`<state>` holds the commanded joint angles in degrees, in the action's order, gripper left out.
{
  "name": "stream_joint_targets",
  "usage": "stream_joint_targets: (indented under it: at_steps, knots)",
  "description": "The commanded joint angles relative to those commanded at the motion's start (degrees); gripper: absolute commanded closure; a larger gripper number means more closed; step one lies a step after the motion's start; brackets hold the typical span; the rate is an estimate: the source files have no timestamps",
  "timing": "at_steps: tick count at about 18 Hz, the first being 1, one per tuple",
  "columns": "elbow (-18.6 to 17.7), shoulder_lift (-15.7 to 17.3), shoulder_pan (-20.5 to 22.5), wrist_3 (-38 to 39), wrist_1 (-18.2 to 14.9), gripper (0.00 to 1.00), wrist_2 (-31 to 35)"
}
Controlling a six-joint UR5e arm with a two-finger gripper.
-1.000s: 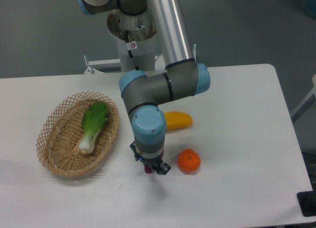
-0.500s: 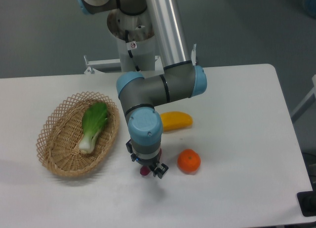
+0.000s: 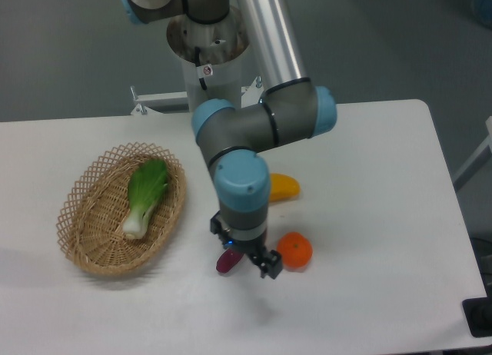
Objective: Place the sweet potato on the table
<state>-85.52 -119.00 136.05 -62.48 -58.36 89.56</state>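
The sweet potato (image 3: 227, 261), a small dark reddish-purple tuber, lies on the white table (image 3: 369, 217) just left of the orange. My gripper (image 3: 247, 261) hangs right over it, pointing down from the blue-capped wrist. Its jaws stand open, and the tuber pokes out from under their left side. One dark fingertip (image 3: 269, 269) shows to the right, apart from the tuber. The tuber's right end is hidden by the gripper.
A round orange (image 3: 296, 250) sits just right of the gripper. A yellow oblong fruit (image 3: 281, 187) lies behind the wrist, partly hidden. An oval wicker basket (image 3: 88, 240) holding a green leafy vegetable (image 3: 144, 195) stands at the left.
The wrist and gripper have shifted right, toward the orange. The sweet potato has stayed nearly in place, and more of it now shows at the gripper's left.
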Motion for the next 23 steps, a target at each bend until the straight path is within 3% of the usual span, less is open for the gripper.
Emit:
stream_joint_targets:
  at_steps: [23]
  knots:
    - [1.1,0.6,16.3,-21.7,0.0,0.00,-0.8]
